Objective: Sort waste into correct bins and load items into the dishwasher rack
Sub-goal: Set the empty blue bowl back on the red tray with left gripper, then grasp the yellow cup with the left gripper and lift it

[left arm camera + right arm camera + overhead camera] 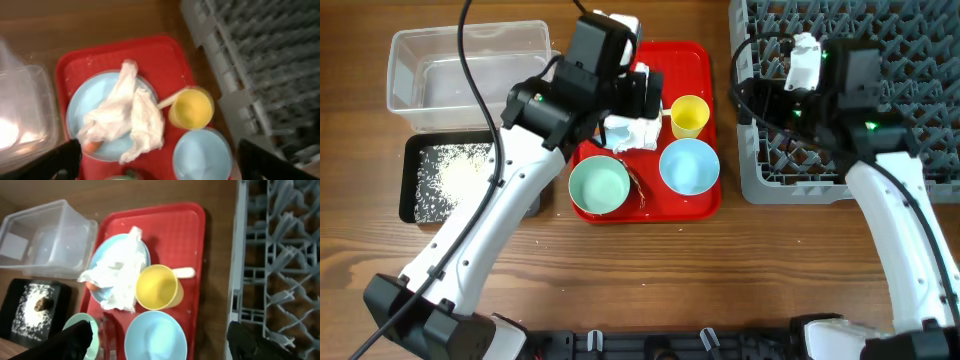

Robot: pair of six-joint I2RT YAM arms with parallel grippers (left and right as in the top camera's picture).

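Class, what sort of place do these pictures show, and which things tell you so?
Likely a lab bench staged as a dish-clearing station: a grey dishwasher rack, a red tray carrying bowls, and a black tray holding rice.

This looks like a robot test bench staged as a kitchen, not a real one. A grey dishwasher rack (910, 60) sits bare on a wooden table (720, 280), below and beside the right pincer (765, 85). A red tray (690, 55) lies beneath the left pincer (638, 95).
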